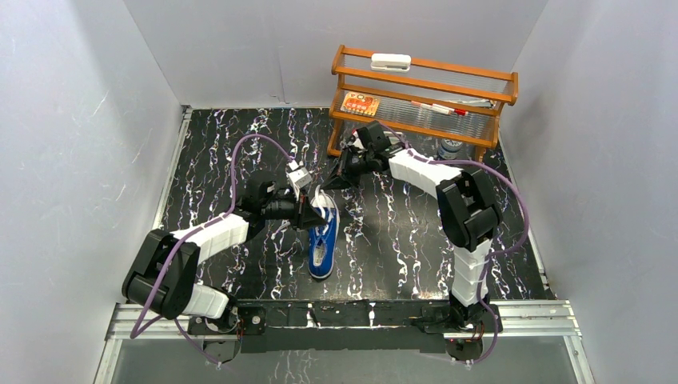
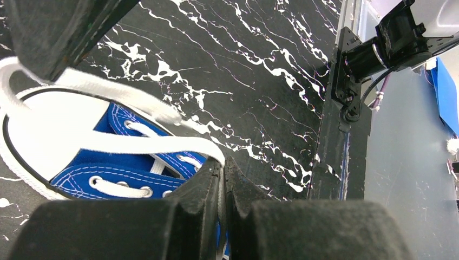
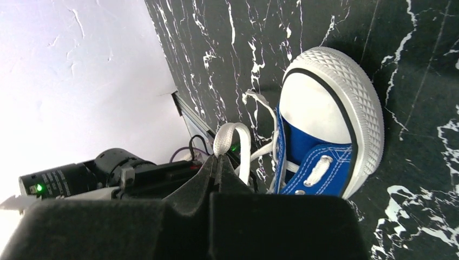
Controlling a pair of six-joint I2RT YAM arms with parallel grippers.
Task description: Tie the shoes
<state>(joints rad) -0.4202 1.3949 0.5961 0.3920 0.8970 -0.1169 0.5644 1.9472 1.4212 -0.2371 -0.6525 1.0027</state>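
The shoe [image 1: 322, 244] is a small blue canvas sneaker lying mid-table, its white toe cap toward the far side. My left gripper [image 1: 310, 210] sits at the shoe's left near the toe. In the left wrist view it [image 2: 222, 161] is shut on a white lace [image 2: 151, 143] that runs in a slack loop over the toe cap [image 2: 48, 130]. My right gripper [image 1: 332, 182] hovers just beyond the toe. In the right wrist view it [image 3: 218, 158] is shut on a folded bight of the same lace [image 3: 231, 136], beside the sneaker [image 3: 325, 124].
A wooden rack [image 1: 424, 88] stands at the back right, holding a white block, a marker and a small card. A bottle [image 1: 450, 148] sits under its right end. Grey walls close in the table on three sides.
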